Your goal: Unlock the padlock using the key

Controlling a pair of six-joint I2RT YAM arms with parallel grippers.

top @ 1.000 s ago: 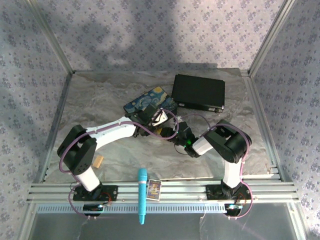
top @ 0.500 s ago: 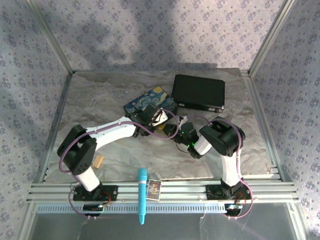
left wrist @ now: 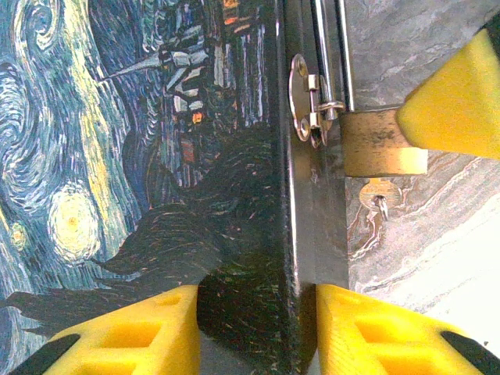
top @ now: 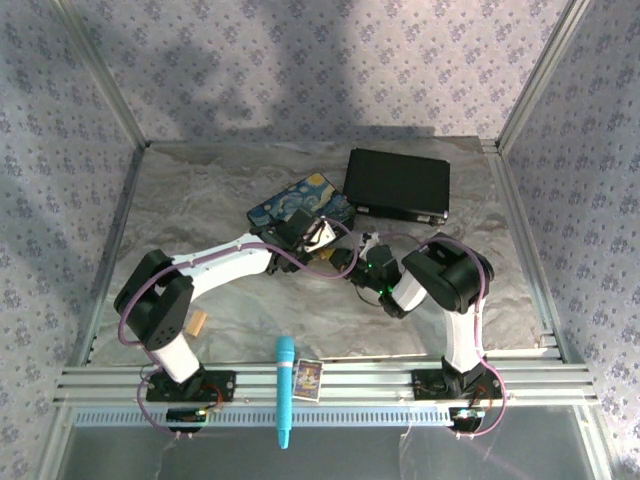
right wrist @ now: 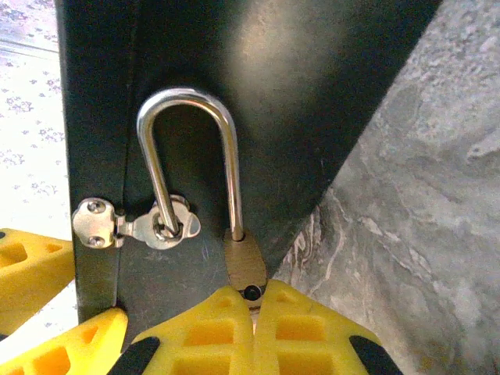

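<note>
Brass padlock (right wrist: 244,262) hangs by its steel shackle (right wrist: 187,98) from the small hasp (right wrist: 133,225) on the dark side wall of the painted box (left wrist: 117,156). The box sits near the middle of the counter (right wrist: 406,195), a little toward the far edge. The left end effector (left wrist: 258,328) grips the box across its edge, one finger over the lid and one outside the wall, probably so that the box cannot slide while the lock is worked. The right end effector (right wrist: 251,312) is fully closed, with its tips meeting at the bottom of the padlock; I cannot tell whether it pinches anything. The key (left wrist: 380,195) seems to stick out below the padlock body, as if in the keyhole. No brand is readable on the lock or the box, and the print on the card (top: 308,380) at the near edge is too small.
</note>
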